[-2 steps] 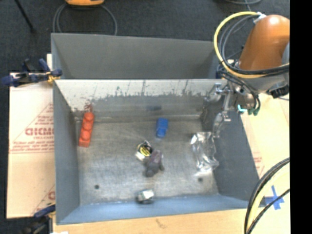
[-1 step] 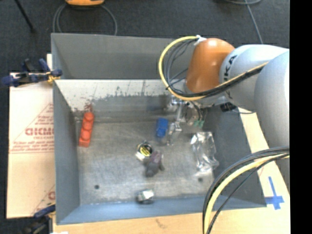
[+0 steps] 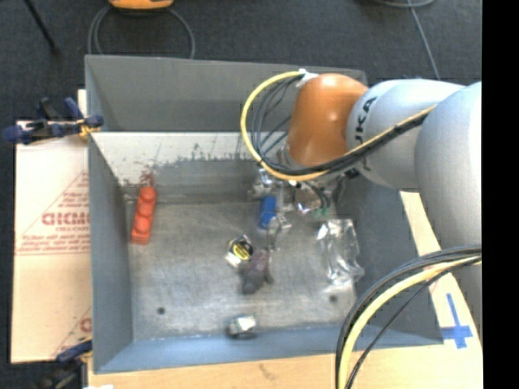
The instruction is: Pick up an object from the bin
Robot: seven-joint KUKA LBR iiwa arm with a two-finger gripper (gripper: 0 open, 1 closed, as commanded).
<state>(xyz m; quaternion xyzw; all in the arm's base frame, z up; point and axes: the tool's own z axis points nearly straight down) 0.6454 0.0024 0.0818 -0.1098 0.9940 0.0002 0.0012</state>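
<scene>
Camera view: hand (image 3: 273,217) is hanging over the centre of the bin (image 3: 113,241); whether it is clenched or released cannot be told. Blue piece (image 3: 266,211) is showing just beside it. Yellow-black item (image 3: 239,251) and dark lump (image 3: 255,274) are lying near, toward 6 o'clock. Risk: the hand descending may be shoving these neighbours or catching two at once.

The arm (image 3: 430,148) is built of thick, rounded, pale silver-grey links. A glossy orange dome-shaped cover (image 3: 320,124) caps its wrist, with black lettering (image 3: 362,122) just right of that cover. Yellow-and-black cables (image 3: 253,132) loop round the cover's left side, and a second loop (image 3: 389,294) arcs below-right of it. Under the cover sits a gripper (image 3: 274,209) of bare silvery metal.
</scene>
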